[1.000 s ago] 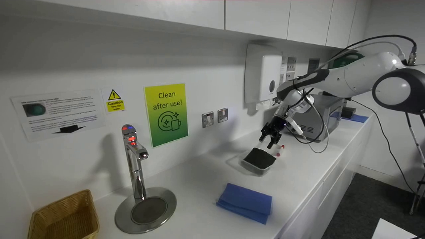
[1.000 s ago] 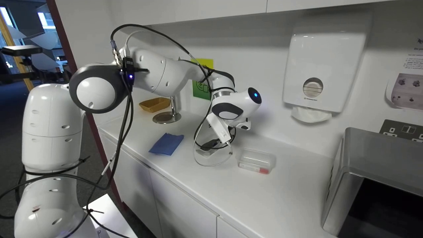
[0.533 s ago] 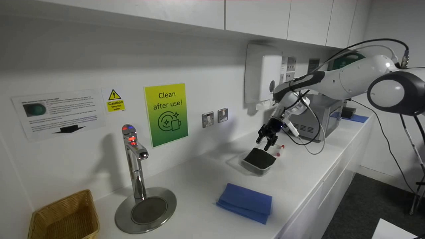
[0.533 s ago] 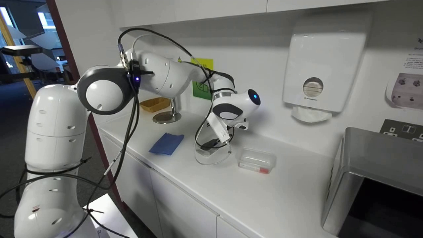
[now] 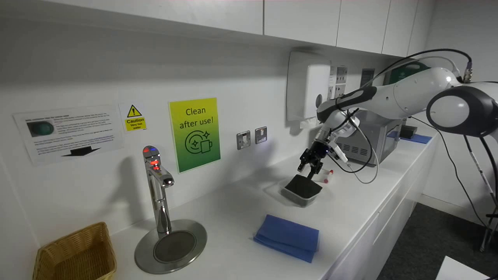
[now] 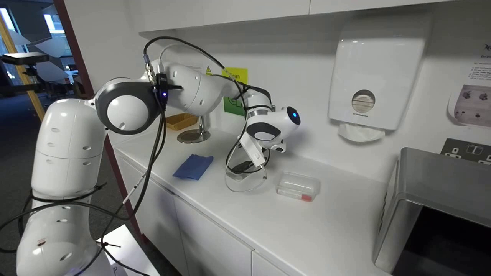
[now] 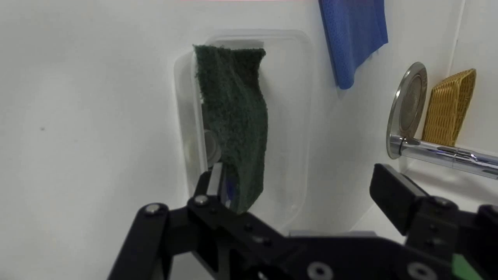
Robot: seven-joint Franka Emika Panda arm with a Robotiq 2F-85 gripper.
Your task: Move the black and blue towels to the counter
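reading "clean after use!", one yellow-to-green poster (image 5: pixel 195 134) hangs on the white wall (image 5: pixel 249 97); near it one small black-and-yellow sign (image 5: pixel 134 118) says "caution very hot water", and the print on one white paper notice (image 5: pixel 78 134) is too blurred to make out. the white, jointed robot arm (image 5: pixel 414 93) reaches over the long white counter (image 5: pixel 225 217), its wrist bent so that the black two-fingered gripper (image 7: pixel 299 174) slants down at one end of a clear plastic tub (image 7: pixel 288 116). the gripper is released, jaws parted wide; one fingertip (image 7: pixel 215 181) is close beside the one fuzzy, green-black cloth towel (image 7: pixel 237 112) lying in that tub, though i cannot tell whether they touch. one folded blue cloth towel (image 5: pixel 288 237) lies on the counter, apart from the tub. also counted: a second clear plastic tub (image 6: pixel 299 181) with something red-ended in it, one brown wicker basket (image 5: pixel 78 249), one chrome tap (image 5: pixel 158 198), two metal wall switches (image 5: pixel 243 140), one white plastic dispenser (image 6: pixel 378 73) and one grey metal box-shaped appliance (image 6: pixel 448 176).
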